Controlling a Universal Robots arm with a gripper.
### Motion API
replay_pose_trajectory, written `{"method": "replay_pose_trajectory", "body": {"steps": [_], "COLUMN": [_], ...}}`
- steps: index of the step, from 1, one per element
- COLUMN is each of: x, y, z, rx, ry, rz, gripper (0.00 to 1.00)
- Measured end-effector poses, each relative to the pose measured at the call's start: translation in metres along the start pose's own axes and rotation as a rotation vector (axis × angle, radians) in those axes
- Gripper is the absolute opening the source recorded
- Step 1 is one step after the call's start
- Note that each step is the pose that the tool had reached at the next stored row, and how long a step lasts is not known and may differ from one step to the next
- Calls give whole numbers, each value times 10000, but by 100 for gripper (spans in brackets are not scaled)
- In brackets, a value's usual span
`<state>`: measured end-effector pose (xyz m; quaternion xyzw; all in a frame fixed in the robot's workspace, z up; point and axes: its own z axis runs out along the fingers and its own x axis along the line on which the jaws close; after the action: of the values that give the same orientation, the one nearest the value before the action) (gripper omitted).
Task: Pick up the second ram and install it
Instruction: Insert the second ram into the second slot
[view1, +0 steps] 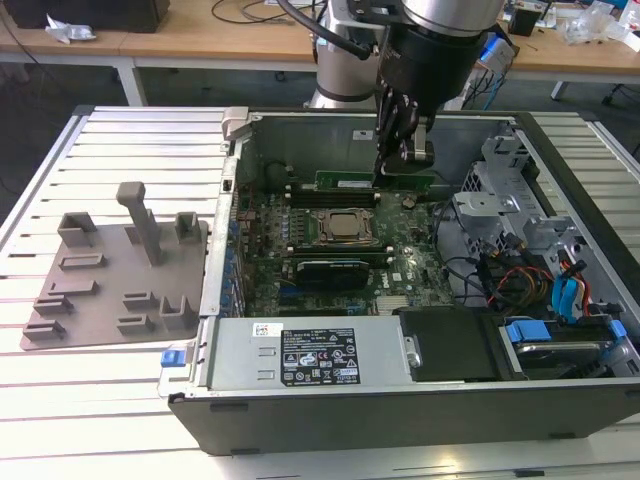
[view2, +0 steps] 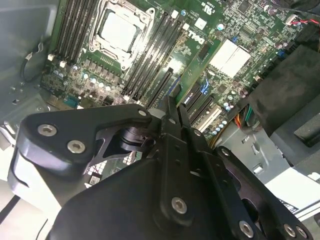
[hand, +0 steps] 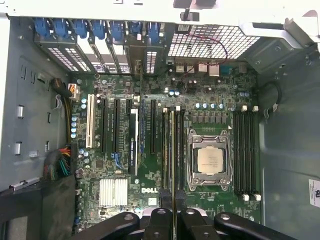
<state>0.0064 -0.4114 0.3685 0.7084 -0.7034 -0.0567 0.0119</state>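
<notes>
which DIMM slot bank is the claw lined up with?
The bank between CPU socket and expansion slots: the second ram, edge-on in the claw, runs along it. The other bank lies beyond the socket.

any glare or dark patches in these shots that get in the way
Exterior view: even room light, the second ram in the gripper reads clearly green; both wrist views: the processor lid glares pale; second wrist view: the gripper's black body blocks much of the motherboard.
</notes>
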Motion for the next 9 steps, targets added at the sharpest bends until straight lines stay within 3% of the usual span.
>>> {"method": "replay_pose_trajectory", "body": {"steps": [2, 6, 9], "x": [0, 10, 15], "y": [0, 4, -3], "z": [0, 155, 238], "rx": [0, 0, 1], "ry": [0, -78, -91], "rz": [0, -9, -9], "gripper": [14, 14, 14]}}
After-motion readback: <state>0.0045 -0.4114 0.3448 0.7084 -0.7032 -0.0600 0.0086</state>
